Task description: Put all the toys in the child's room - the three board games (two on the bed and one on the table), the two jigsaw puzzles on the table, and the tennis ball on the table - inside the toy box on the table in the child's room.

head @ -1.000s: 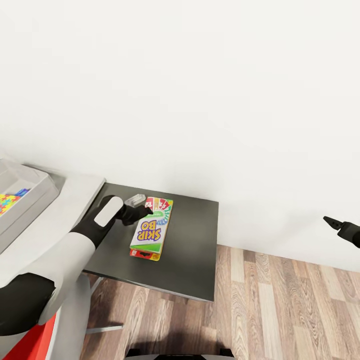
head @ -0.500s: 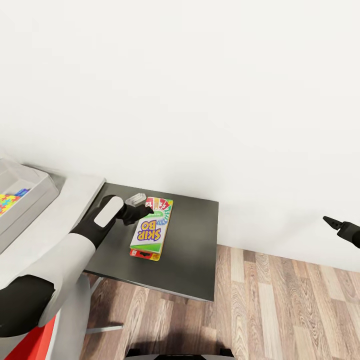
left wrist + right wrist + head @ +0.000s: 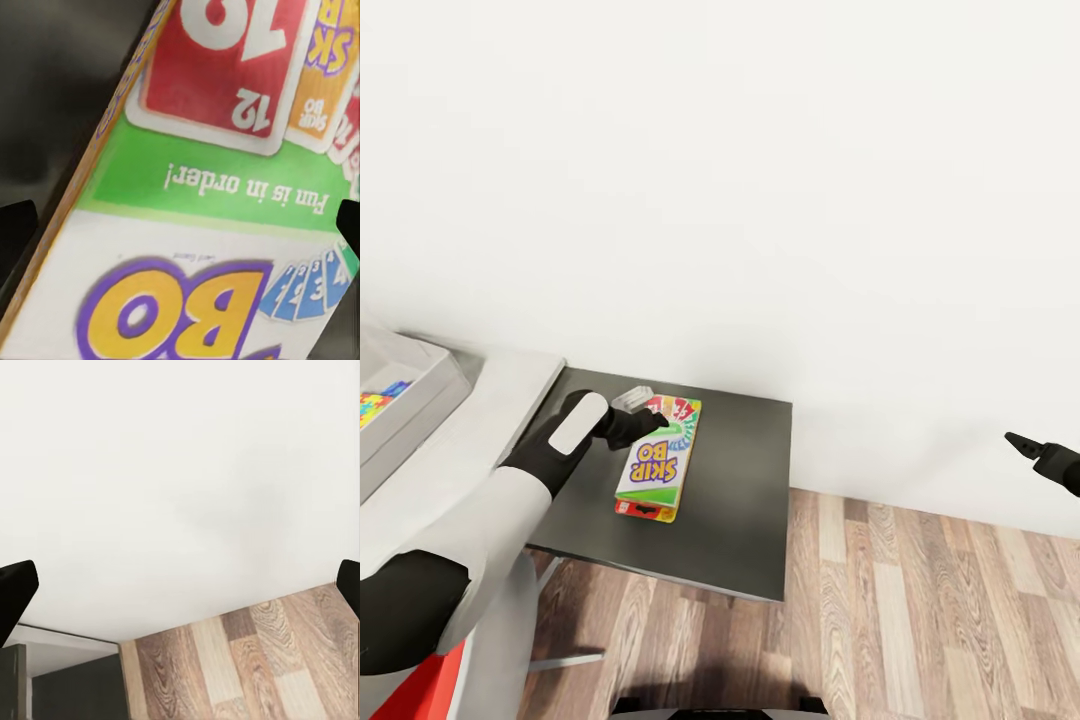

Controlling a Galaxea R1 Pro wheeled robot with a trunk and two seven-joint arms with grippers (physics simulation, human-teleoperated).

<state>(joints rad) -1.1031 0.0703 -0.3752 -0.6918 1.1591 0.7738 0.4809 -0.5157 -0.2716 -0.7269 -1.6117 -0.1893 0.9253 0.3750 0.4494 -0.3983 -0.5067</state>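
Observation:
The long white-red-green Skip-Bo board game [image 3: 657, 458] lies flat on the dark-grey part of the table [image 3: 740, 500]. My left gripper [image 3: 648, 421] hovers at the box's far left corner. In the left wrist view the board game [image 3: 210, 187] lies close under that gripper [image 3: 182, 223], which is open, with one black fingertip at each side. The light-grey toy box [image 3: 415, 385] stands at the far left on the light table top, with a multicoloured jigsaw puzzle [image 3: 378, 405] inside. My right gripper [image 3: 1022, 443] hangs open over the floor to the right, holding nothing.
A white wall runs behind the table. Wooden floor [image 3: 920, 600] lies to the right of and below the dark table section. The light-grey table top [image 3: 490, 420] joins the dark section on its left.
The whole picture has shifted slightly left, so the camera moved. The left gripper has edged a little further over the box's far end. The right arm has held still.

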